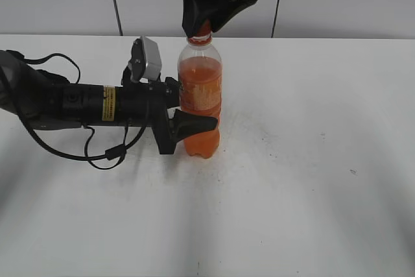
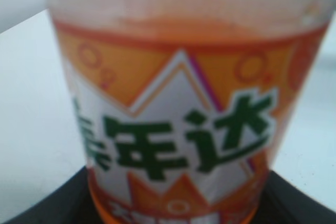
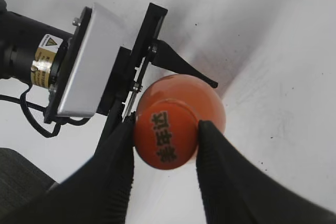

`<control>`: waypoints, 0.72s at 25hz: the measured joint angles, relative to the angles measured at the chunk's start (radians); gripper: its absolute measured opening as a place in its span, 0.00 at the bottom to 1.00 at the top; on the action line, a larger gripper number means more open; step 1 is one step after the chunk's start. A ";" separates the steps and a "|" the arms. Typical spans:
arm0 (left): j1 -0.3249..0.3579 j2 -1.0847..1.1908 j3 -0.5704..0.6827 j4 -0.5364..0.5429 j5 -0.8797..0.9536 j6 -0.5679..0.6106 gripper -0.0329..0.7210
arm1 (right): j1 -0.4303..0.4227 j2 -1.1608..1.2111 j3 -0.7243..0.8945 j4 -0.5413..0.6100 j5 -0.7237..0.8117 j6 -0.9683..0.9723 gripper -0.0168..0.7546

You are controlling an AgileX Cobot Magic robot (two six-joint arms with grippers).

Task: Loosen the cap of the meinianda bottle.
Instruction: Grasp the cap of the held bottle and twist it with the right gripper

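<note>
One cap (image 3: 166,136), orange, pinched from both sides between ribbed black fingers (image 3: 223,177) of right gripper (image 1: 202,29) reaching down from above. Below it, meinianda bottle (image 1: 200,98) upright on white surface (image 1: 311,180), near middle. Clamped around lower body by left gripper (image 1: 194,122), coming in level from left, fingers closed against both sides.

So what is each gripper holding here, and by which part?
Left gripper clamps the bottle around its lower body; right gripper pinches the cap from both sides.
</note>
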 joint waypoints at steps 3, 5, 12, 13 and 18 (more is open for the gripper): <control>0.001 0.000 0.000 0.000 -0.001 0.000 0.59 | 0.000 0.000 0.000 0.000 0.000 -0.018 0.38; 0.001 0.000 0.000 0.000 -0.001 0.000 0.59 | 0.000 0.000 0.000 0.000 0.000 -0.026 0.38; 0.000 0.001 0.000 -0.005 0.002 -0.002 0.59 | 0.003 0.000 -0.003 -0.043 0.000 -0.295 0.38; 0.000 0.001 0.000 -0.005 0.002 -0.002 0.59 | 0.004 0.001 -0.003 -0.047 0.000 -0.392 0.38; 0.000 0.001 0.000 -0.005 0.002 -0.002 0.59 | 0.004 0.001 -0.004 -0.052 -0.001 -0.821 0.38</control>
